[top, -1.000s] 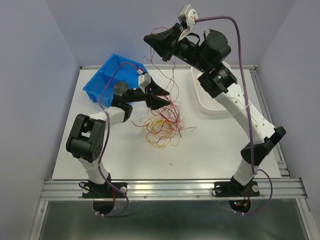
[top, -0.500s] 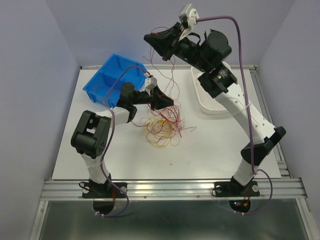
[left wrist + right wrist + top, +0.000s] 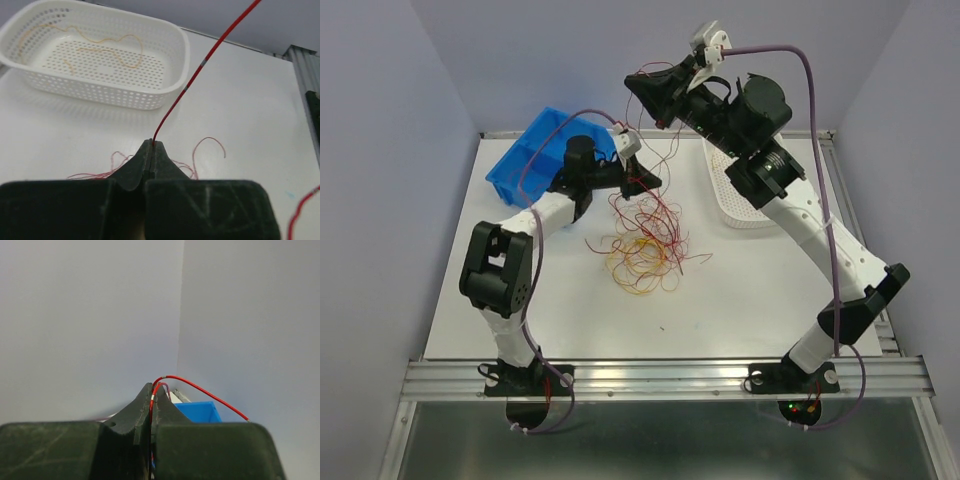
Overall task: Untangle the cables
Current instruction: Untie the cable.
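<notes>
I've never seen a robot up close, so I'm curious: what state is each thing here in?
Left hand: shut on a red wire, taut.
Right hand: raised, shut on red wire.
Wire tangle: knotted heap, strands lifted.
White basket: holds a few yellow strands.

The cables (image 3: 642, 250) lie heaped at the middle of the table (image 3: 740, 300). The bin (image 3: 525, 165) sits at the back left and the basket (image 3: 725, 205) at the back right, with a few more strands inside it. The left gripper (image 3: 653, 183) hangs between bin and heap. The right gripper (image 3: 632, 82) is raised behind both, and a few strands run up toward it.
</notes>
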